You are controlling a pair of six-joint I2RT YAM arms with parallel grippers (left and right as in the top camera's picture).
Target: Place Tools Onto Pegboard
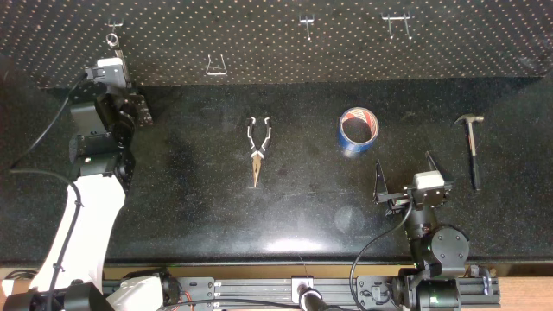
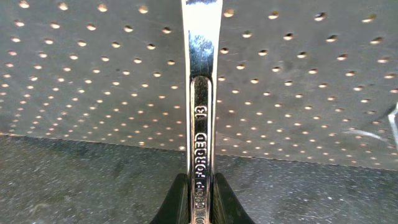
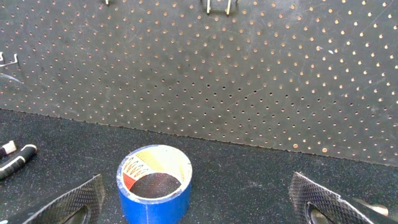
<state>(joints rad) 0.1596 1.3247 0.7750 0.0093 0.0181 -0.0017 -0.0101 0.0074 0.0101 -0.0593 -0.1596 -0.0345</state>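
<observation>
Wrench (image 2: pixel 200 112): left wrist view; a chrome combination wrench stands upright against the pegboard (image 2: pixel 93 74).
Left claw (image 2: pixel 200 202): clenched on the wrench's shank, above the black worktop (image 2: pixel 74 180).
Tape roll (image 3: pixel 154 186): right wrist view; a blue roll lies hole upward on the worktop, ahead of the fingers.
Right claw (image 3: pixel 196 205): released, fingers wide apart, grasping nothing.
Pliers (image 1: pixel 259 151): top view; mid-worktop, left of the tape roll.
Hammer (image 1: pixel 472 147): far right, near the right claw.
Ring end: the wrench's top sits by a peg hook (image 1: pixel 112 26) at the pegboard's upper left. Whether it hangs there, I cannot tell.
</observation>
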